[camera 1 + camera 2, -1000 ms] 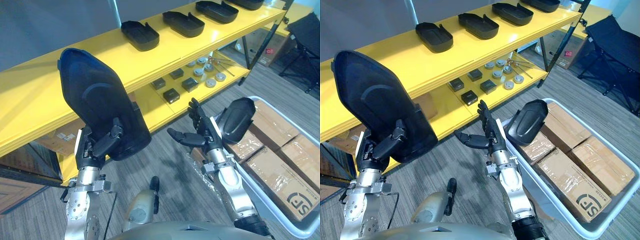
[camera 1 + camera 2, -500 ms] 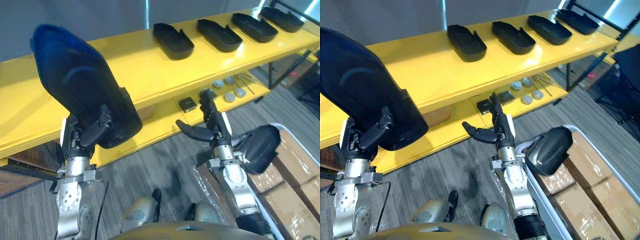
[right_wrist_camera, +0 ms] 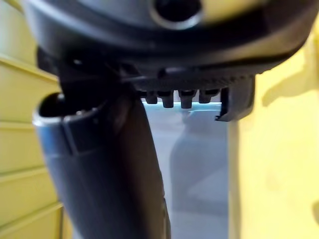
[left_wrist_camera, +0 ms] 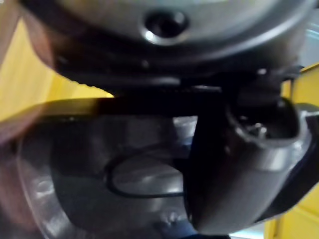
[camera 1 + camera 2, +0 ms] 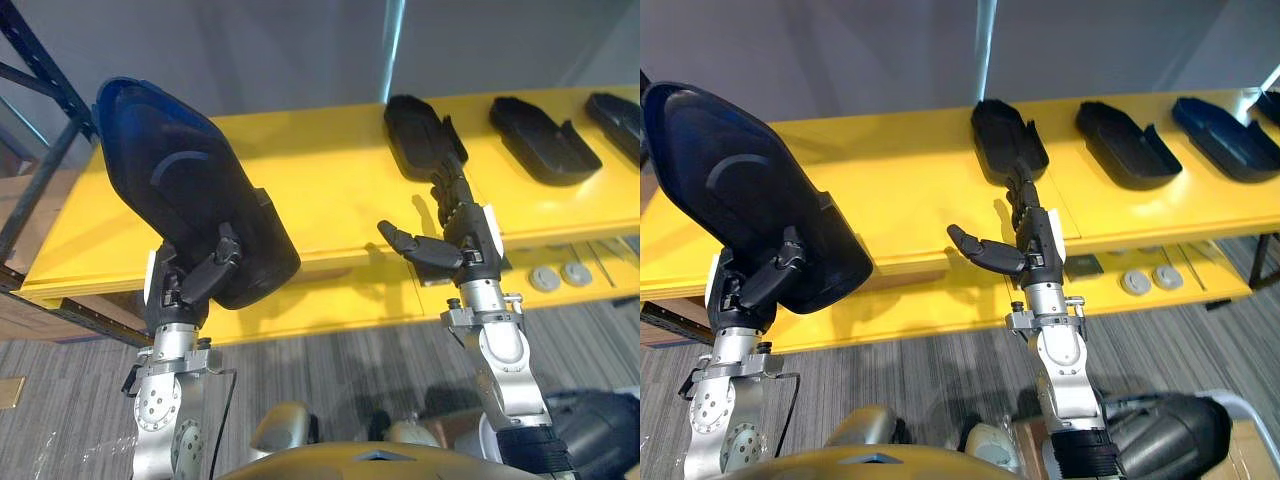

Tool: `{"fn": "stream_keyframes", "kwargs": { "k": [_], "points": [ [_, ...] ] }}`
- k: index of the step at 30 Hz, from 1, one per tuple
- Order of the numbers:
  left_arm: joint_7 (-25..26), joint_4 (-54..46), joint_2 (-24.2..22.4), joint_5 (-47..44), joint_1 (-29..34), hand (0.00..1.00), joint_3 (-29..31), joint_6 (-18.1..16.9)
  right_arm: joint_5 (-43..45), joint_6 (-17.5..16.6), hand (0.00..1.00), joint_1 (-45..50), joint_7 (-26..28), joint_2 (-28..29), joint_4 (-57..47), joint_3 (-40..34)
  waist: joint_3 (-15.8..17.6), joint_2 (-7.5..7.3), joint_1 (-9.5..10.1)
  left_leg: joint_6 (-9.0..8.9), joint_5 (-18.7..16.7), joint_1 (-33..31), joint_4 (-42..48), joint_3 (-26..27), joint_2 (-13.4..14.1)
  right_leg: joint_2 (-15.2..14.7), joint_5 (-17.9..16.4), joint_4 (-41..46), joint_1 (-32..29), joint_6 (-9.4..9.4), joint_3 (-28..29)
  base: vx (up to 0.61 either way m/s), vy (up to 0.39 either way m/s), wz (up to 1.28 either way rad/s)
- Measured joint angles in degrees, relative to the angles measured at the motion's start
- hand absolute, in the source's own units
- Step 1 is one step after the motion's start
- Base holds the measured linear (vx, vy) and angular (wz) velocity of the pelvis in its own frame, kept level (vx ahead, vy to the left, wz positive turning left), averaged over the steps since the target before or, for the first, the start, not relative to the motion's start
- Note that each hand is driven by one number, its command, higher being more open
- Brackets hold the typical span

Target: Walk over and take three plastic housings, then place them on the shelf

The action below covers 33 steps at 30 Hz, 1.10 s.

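- The head camera has swung round to face the yellow shelf (image 5: 330,190) squarely, with a grey wall (image 5: 300,50) behind and grey carpet (image 5: 330,380) below.
- The left hand (image 5: 195,280) is clamped round a black plastic housing (image 5: 190,190), held upright before the shelf.
- More housings (image 5: 420,135) lie in a row on the top board.
- The right hand (image 5: 455,240) is empty, its fingers straight.

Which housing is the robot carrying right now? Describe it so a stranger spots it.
Start at the long yellow shelf. In front of its left end the left hand grips a black housing raised on end, hollow side showing. The shelved housings lie flat, hollow side up.
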Motion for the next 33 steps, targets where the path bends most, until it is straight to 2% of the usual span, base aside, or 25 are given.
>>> {"fn": "stream_keyframes", "kwargs": {
  "k": [2,3,4,5,6,7,8,9,11,13,18,20,25,29,33],
  "points": [
    [-0.03,0.01,0.08,0.55,-0.69,0.00,-2.08,-0.12,-2.15,-3.35,1.00,-0.25,-2.07,-0.64,-5.11,-1.73,-0.30,0.20,-0.08,0.12,1.15,-0.50,-10.50,1.89,4.27,-2.73,-0.29,-1.05,0.96,1.94,-0.33,0.12,0.129,0.20],
    [-0.04,0.03,0.21,0.64,-1.01,0.00,-2.59,-0.12,-2.10,-4.33,1.00,-0.48,-2.33,-0.81,-6.45,-2.23,-0.61,0.68,-0.60,-0.36,2.45,-0.75,-13.31,1.46,4.80,-3.50,-0.26,-1.13,0.87,2.73,-0.33,0.13,0.252,0.20],
    [-0.30,0.08,0.36,0.94,-1.60,0.00,-3.11,-0.11,-2.08,-6.07,1.00,-1.07,-2.47,-1.67,-8.63,-3.20,-1.26,1.69,-1.36,-1.30,6.63,-0.21,-19.32,0.42,5.51,-4.74,-0.30,-0.89,0.32,4.73,-0.22,0.13,0.340,-0.01],
    [-0.79,0.14,0.35,1.23,-2.26,0.00,-3.21,-0.10,-2.01,-6.94,1.00,-1.27,-2.44,-3.41,-10.22,-4.52,-2.33,3.47,-1.45,-1.53,12.81,1.52,-24.48,-0.54,5.98,-5.42,-0.64,-0.53,-0.13,6.90,0.35,0.18,0.511,-0.04],
    [-1.23,0.38,1.40,1.14,-3.46,0.00,-3.05,0.06,-1.81,-7.29,1.00,-1.13,-2.40,-3.55,-10.50,-5.74,-2.82,3.17,-2.39,-4.98,14.93,3.33,-26.86,0.32,4.08,-7.52,-0.67,-0.53,0.22,8.54,1.08,0.19,0.568,-0.22],
    [-1.15,-0.34,3.79,0.53,-4.31,0.00,-2.48,0.42,-0.90,-7.04,1.00,-0.54,-2.51,-2.55,-10.64,-6.30,-3.08,-0.08,-2.84,-3.86,15.25,5.10,-29.85,2.27,0.74,-10.87,-0.01,-1.42,-0.02,9.00,1.51,0.18,0.492,-0.10],
    [-1.31,-0.42,5.84,0.32,-5.97,0.00,-1.98,1.67,-0.82,-6.41,1.00,0.12,-2.44,-1.36,-10.71,-6.85,-3.36,-2.40,-3.23,-2.85,15.67,5.31,-31.20,2.97,-1.16,-12.51,1.51,-2.98,0.20,9.34,1.42,0.12,0.333,-0.14],
    [-1.44,-0.42,6.17,0.33,-6.42,0.00,-1.61,2.54,-0.78,-6.01,1.00,0.18,-2.31,-1.03,-10.73,-6.93,-3.44,-2.82,-3.37,-2.59,15.84,5.42,-31.67,3.06,-1.55,-12.77,2.37,-3.25,0.21,9.43,1.08,0.07,0.194,-0.01],
    [-2.32,-0.42,6.22,0.33,-6.90,0.00,-0.68,6.46,0.42,-4.81,1.00,1.07,-1.58,0.78,-11.02,-7.05,-3.36,-3.01,-4.03,-1.91,16.54,7.13,-34.17,3.40,-2.46,-12.92,4.75,-3.71,0.54,9.35,-0.87,0.02,0.114,-0.06],
    [-4.34,-0.43,6.42,0.67,-7.15,0.00,-0.51,12.17,0.40,-3.48,1.00,3.20,-0.99,2.22,-11.02,-7.63,-3.35,-2.76,-4.36,-2.13,17.39,8.30,-36.58,3.95,-2.57,-12.85,4.63,-3.92,0.92,9.23,-1.64,0.00,0.008,-0.08],
    [-4.33,2.42,6.76,0.74,-9.41,0.00,-1.62,17.66,1.12,-0.94,1.00,4.27,-0.10,2.20,-10.89,-7.72,-3.54,-1.52,-5.80,-2.97,21.74,9.74,-43.04,4.68,-1.96,-11.57,4.17,-5.53,-0.01,10.01,-2.18,-0.05,-0.056,-0.06],
    [-3.15,6.66,7.03,-0.43,-13.84,0.00,-2.63,19.90,2.77,0.39,1.00,4.31,0.70,2.16,-10.74,-7.39,-3.84,-1.02,-5.85,-3.47,23.96,12.49,-47.25,5.69,-1.17,-10.42,4.18,-5.55,0.21,10.00,-1.42,-0.06,-0.051,-0.19],
    [0.58,13.20,9.72,-0.29,-22.82,0.00,-4.95,21.11,3.04,0.89,1.00,3.89,1.69,1.04,-10.67,-3.31,-3.96,-1.37,-7.06,-3.81,24.58,12.69,-47.65,6.39,-0.13,-9.42,4.15,-5.60,-0.14,9.90,-0.89,-0.06,-0.023,-0.10],
    [6.22,21.96,11.70,-0.43,-30.60,0.00,-5.27,20.84,4.11,2.15,1.00,3.46,5.01,-0.59,-10.02,1.53,-4.01,-1.50,-7.39,-3.89,24.96,13.01,-47.68,8.31,0.43,-8.82,5.10,-5.66,-1.26,9.73,1.32,-0.04,0.012,-0.22],
    [8.48,25.36,13.14,-0.52,-33.99,0.00,-5.03,20.76,5.99,2.59,1.00,1.97,7.16,-0.64,-7.69,2.15,-4.06,-1.57,-7.96,-3.99,25.25,12.99,-47.69,8.63,0.74,-8.53,5.28,-5.61,-1.67,9.67,1.75,-0.03,-0.008,-0.08]
  ]
}}
